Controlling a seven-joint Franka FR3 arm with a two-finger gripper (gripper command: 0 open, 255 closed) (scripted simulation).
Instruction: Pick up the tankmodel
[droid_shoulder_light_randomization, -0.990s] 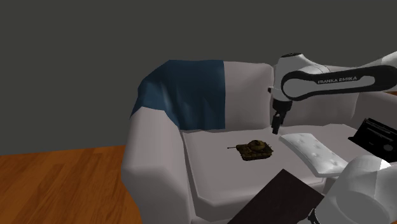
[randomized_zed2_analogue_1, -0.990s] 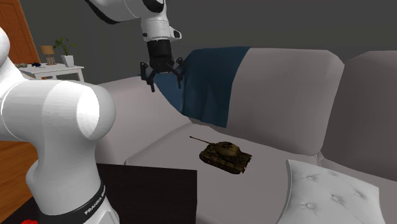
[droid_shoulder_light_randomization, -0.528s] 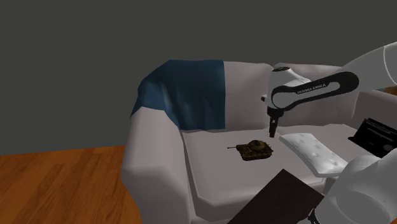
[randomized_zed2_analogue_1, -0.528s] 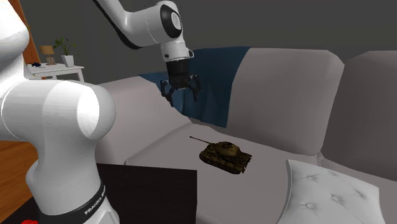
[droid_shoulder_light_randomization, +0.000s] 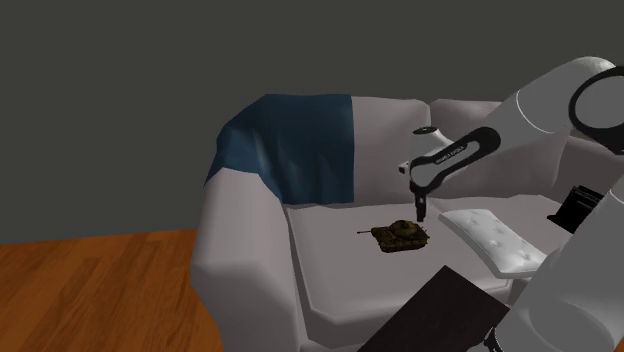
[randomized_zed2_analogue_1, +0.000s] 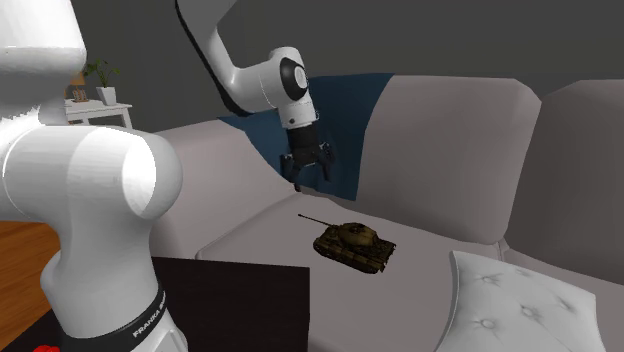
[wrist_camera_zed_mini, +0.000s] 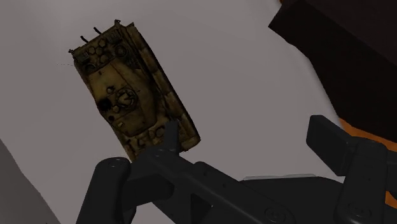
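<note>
Hovering above the tank model (droid_shoulder_light_randomization: 402, 235), hand (randomized_zed2_analogue_1: 311, 181) spread.

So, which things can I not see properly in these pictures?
- Wrist view: one end of the tank lies behind a finger of the claw.
- Shoulder view: the black object near the cushion is half hidden by the arm; unidentifiable.
- Second exterior view: items on the side table are tiny, partly behind the arm.
</note>
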